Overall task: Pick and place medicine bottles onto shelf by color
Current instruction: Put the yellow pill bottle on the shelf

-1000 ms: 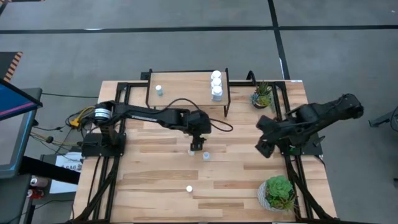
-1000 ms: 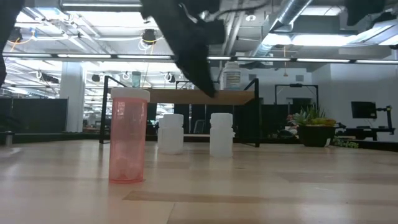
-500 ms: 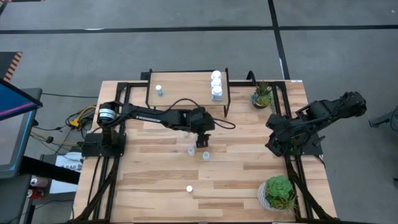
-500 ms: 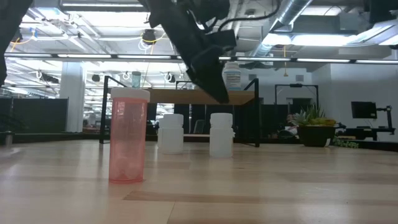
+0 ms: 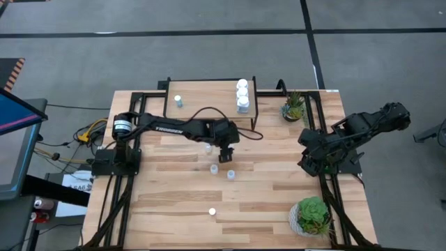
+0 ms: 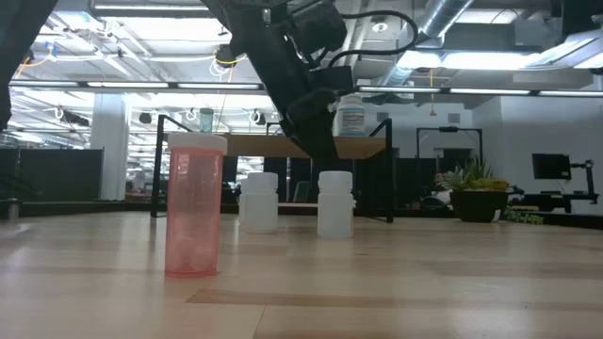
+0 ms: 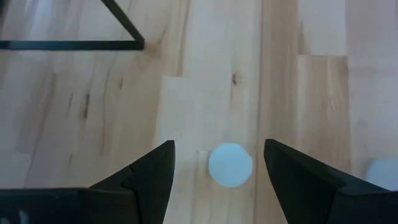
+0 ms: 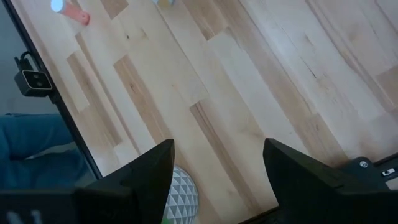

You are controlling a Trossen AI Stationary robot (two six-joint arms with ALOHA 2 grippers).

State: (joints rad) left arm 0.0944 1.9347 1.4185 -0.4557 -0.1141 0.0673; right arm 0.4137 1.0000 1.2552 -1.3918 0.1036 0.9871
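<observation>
Bottles (image 5: 242, 95) in a row of white ones stand on the shelf (image 5: 209, 97), with one small bottle apart at its other end.
The left pincer (image 5: 224, 155) hangs part open and empty over the tabletop (image 5: 174, 202), near two loose bottles; a pink one stands nearer the front. The right pincer (image 8: 214, 180) waits at the side, open and empty.
</observation>
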